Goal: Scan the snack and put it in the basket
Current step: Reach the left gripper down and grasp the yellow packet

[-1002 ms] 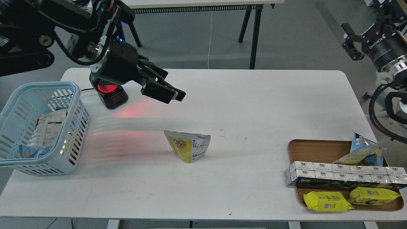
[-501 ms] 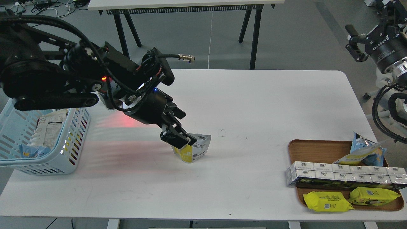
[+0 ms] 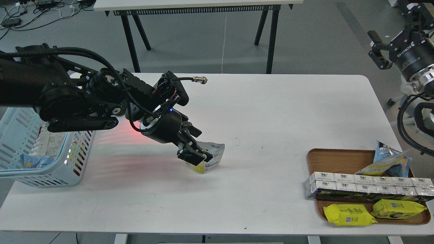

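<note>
At centre frame, the snack [image 3: 209, 158] stands upright on the white table [image 3: 271, 112], its left half covered by the left gripper [image 3: 196, 156]; whether the fingers are spread or already pinching the pouch cannot be told. The pick-up step is judged to be in hand. A firm grip, then a lift toward the red scanning glow [image 3: 130, 130] and the basket [image 3: 51, 169] at far left, would be called for next. The right gripper [image 3: 381, 56], upper right, is held spread and idle.

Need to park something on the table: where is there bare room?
Bare: the table between the snack and the wooden tray, and the front strip. Crowded: the tray, the basket, and around the left hand.
</note>
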{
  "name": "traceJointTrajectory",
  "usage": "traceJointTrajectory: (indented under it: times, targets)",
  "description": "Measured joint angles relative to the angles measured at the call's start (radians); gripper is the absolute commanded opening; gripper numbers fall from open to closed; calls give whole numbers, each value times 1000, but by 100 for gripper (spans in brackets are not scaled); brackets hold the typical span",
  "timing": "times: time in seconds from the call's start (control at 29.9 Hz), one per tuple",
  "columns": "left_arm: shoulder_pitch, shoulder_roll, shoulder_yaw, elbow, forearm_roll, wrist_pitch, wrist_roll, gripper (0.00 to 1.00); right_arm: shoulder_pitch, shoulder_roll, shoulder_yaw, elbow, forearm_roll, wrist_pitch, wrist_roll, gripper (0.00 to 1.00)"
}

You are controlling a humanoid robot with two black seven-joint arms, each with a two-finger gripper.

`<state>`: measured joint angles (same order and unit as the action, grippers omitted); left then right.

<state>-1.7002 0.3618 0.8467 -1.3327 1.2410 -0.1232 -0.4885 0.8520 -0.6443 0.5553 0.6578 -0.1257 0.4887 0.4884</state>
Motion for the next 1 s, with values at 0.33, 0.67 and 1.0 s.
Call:
traceJointTrajectory:
  times: [0.33,0.67,1.0]
  targets:
    - [40,-18,12,7,-3,90,0,2,-4,0,1,0,1,0,0,94]
    - [40,-3,26,-2,-6,104,0,0,-5,0,1,1,1,0,0,94]
    - [14,45,28,-5,-11,95,0,0,-5,0,1,-3,1,0,0,94]
